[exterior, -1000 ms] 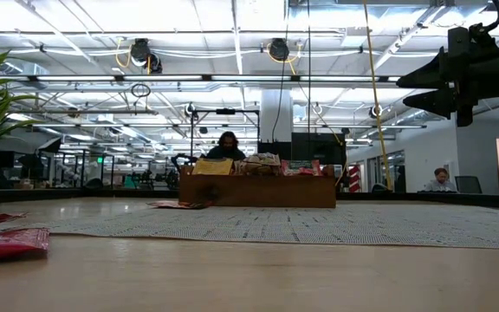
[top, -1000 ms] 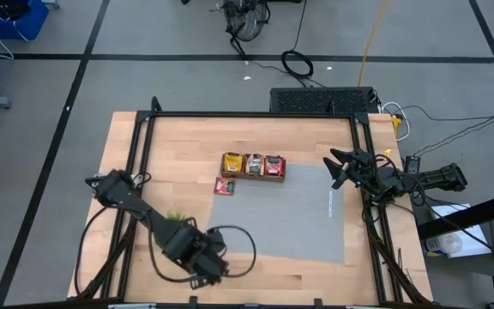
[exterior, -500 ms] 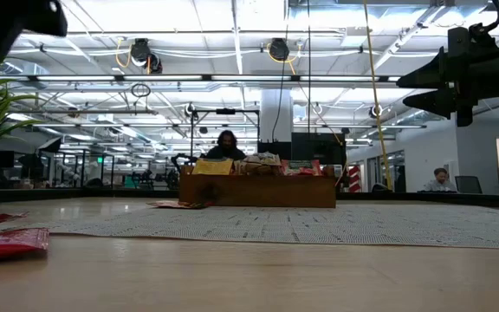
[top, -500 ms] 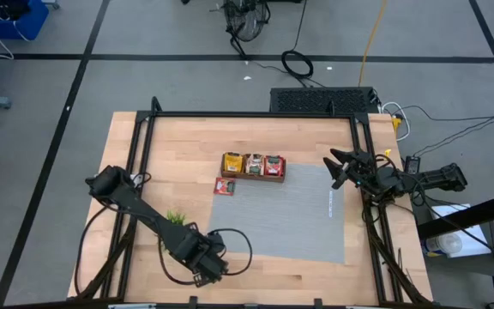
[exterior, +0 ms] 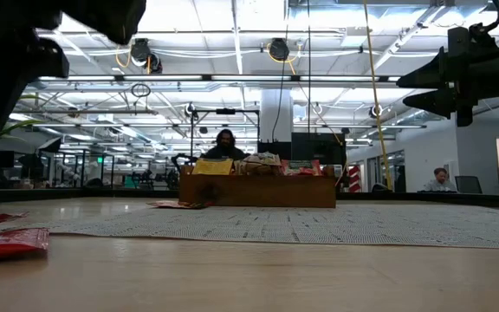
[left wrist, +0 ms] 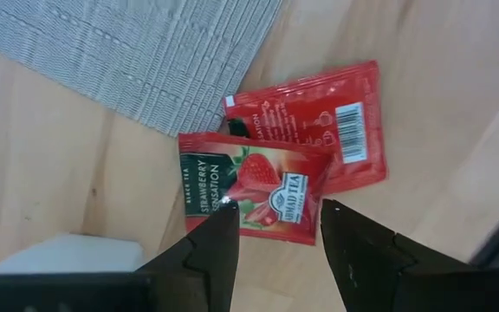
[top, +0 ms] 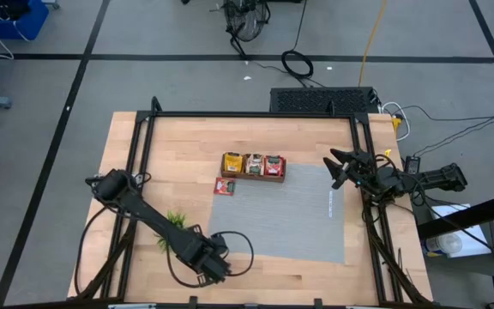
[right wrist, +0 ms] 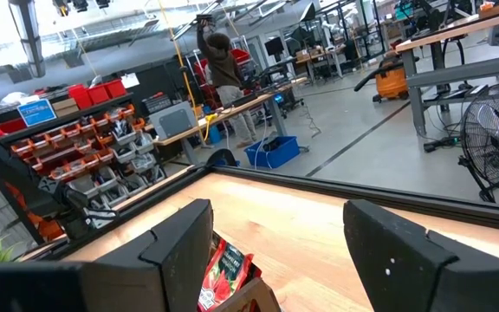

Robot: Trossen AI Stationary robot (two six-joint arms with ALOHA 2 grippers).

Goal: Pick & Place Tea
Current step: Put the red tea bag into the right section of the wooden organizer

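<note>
The left tool (left wrist: 275, 221) hangs open over two red strawberry tea packets (left wrist: 258, 186) lying on the table (left wrist: 50, 165) beside the grey mat (left wrist: 145, 52). The right tool (top: 340, 167) waits partly open at the mat's far edge.

This is looking like a large open robotics lab or industrial workshop. Exposed ducts and strip lights (exterior: 232, 78) are running across a high white ceiling, and a grey concrete floor (top: 187, 86) with dark lines is surrounding the wooden desk (top: 187, 146), with cables (top: 297, 62) trailing at its 12 o'clock side. Racks of red and orange parts bins (right wrist: 76, 139) are lining one wall, workbenches (right wrist: 457, 43) are standing in rows beside a floor fan (right wrist: 496, 143), and people (exterior: 224, 144) are sitting or standing at stations farther off.
</note>
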